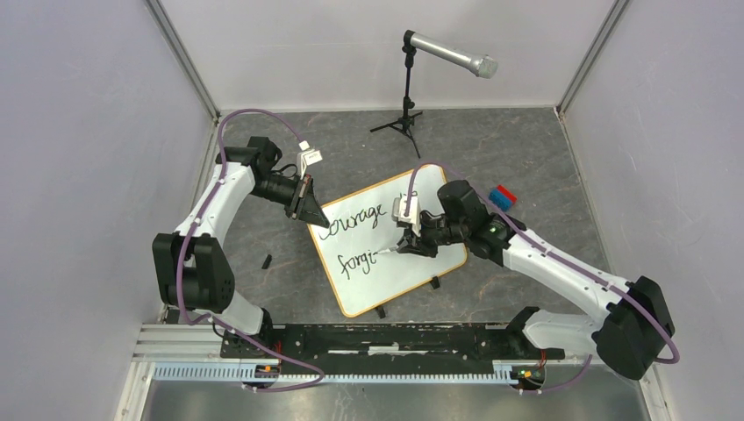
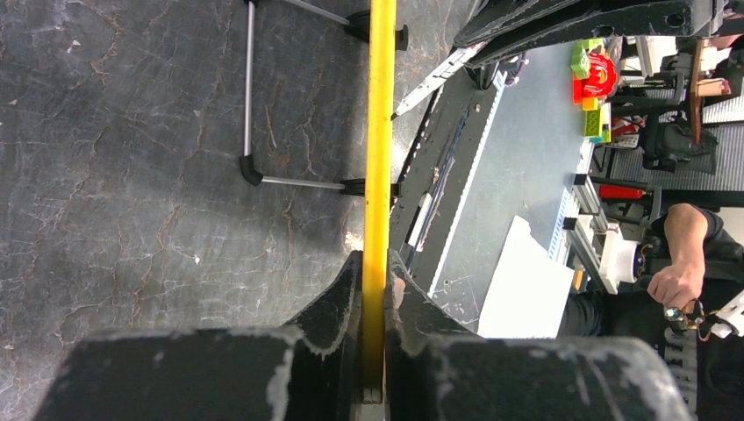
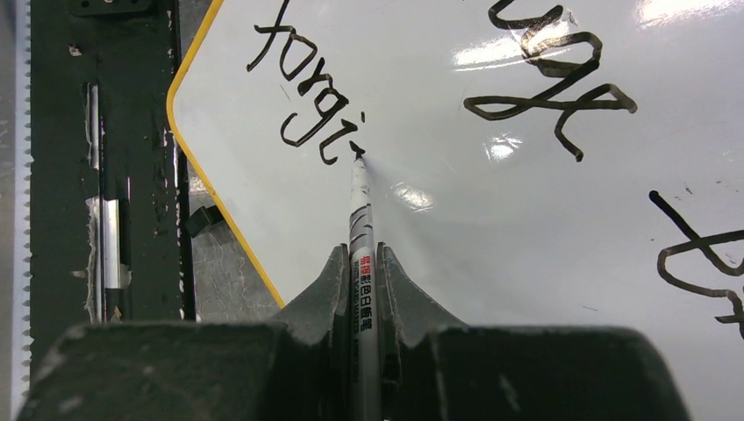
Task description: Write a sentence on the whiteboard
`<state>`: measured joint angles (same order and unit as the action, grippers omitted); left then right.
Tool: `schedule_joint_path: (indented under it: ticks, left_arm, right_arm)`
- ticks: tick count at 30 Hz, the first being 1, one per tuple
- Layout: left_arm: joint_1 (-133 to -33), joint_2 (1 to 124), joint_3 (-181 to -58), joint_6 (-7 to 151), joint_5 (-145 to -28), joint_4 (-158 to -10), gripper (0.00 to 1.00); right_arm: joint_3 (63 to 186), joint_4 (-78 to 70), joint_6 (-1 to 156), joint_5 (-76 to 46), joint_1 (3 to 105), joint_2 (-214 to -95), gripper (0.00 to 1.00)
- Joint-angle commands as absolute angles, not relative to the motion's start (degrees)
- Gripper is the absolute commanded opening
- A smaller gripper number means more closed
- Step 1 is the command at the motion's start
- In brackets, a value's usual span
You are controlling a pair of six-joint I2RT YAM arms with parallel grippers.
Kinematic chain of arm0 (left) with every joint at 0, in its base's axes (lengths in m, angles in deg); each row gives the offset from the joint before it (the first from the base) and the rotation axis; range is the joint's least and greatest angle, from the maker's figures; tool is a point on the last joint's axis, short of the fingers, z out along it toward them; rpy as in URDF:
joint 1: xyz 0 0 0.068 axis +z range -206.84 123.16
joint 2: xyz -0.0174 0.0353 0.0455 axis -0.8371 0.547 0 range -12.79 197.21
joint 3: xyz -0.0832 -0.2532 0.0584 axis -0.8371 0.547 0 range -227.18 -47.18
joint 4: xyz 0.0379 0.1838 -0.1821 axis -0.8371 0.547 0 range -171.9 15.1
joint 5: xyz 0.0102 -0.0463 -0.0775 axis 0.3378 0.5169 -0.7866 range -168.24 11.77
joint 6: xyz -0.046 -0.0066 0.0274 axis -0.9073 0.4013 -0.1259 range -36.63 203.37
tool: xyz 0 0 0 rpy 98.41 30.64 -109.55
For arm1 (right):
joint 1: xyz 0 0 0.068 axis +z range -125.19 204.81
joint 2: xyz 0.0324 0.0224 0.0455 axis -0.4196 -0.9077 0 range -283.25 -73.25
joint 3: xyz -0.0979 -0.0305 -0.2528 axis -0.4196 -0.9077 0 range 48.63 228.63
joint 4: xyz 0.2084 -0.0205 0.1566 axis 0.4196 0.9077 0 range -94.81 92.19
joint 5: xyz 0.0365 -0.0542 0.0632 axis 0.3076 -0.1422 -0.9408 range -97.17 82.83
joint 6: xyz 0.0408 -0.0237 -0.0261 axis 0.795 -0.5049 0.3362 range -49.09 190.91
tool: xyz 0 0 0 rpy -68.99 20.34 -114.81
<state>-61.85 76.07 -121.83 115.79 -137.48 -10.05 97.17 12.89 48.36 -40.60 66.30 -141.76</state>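
Overhead view: the whiteboard [image 1: 395, 279] sits askew on the tabletop [image 1: 281, 285], its sentence [image 1: 361, 219] reaching "forgi". Only the wrist views resolve the grips: left tool [image 2: 375, 289] pinching the board's yellow rim; right tool [image 3: 361, 259] pinching a marker [image 3: 360, 206], tip on the last letter.

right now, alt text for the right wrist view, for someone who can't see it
The right gripper is shut on a marker whose tip touches the whiteboard at the end of "forgi", the second line of the sentence. Letters of the first line show at upper right.
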Motion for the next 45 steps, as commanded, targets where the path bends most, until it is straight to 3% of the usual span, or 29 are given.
schedule_joint_path:
  ticks: [1,9,27,45]
  left_arm:
    - [-61.58,74.78,-122.76,116.55,-133.01,-10.18,0.02]
    - [-61.6,74.86,-122.83,116.6,-132.99,-10.16,0.02]
    - [-61.63,74.9,-122.88,116.62,-132.99,-10.18,0.02]
    - [-61.64,74.53,-122.99,116.61,-133.12,-10.13,0.02]
  right_arm:
    - [95.15,12.81,46.92,-38.43,65.66,-140.22,0.0]
    - [92.36,12.44,47.44,-39.53,65.91,-140.22,0.0]
    - [100.05,13.59,46.74,-37.91,64.31,-141.93,0.0]
    - [96.43,15.2,47.16,-39.97,64.36,-138.89,0.0]
